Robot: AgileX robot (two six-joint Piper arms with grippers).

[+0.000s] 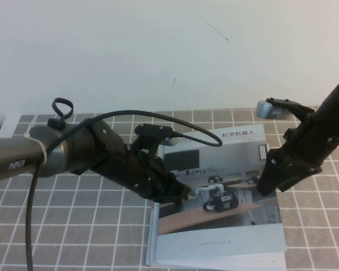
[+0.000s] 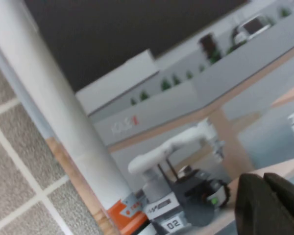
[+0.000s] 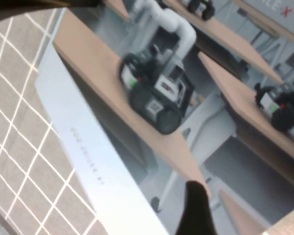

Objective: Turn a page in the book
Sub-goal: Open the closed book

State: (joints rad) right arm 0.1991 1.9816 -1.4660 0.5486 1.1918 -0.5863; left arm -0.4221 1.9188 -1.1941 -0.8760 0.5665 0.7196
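L gripper (image 1: 178, 193) sits low over the left part of the book (image 1: 220, 197), near the spine side, its tip at the cover photo just beside the small dark robot printed there. Whether its fingers are open or closed I cannot tell; in the left wrist view only a dark finger tip (image 2: 269, 205) shows at the corner, very close above the cover, and nothing is seen held in it. The L arm comes in from the left edge of the high view, w/ a black cable looping over it.

R gripper (image 1: 269, 179) is at the right edge of the book, about mid-height of the cover, pointing down and inward. It is open; in the right wrist view one dark finger (image 3: 196, 208) stands over the cover photo, and if it touches the paper I cannot say.

The page (image 1: 226, 169), i.e. the glossy front cover w/ photo of robots on wooden desks, is nearly closed, its right side still raised off the book, title text at the far side. The book rests on a grey tiled mat (image 1: 73, 226) w/ white grid lines, in the near-centre of the table, between both arms. Behind the mat is a plain white wall (image 1: 158, 51).
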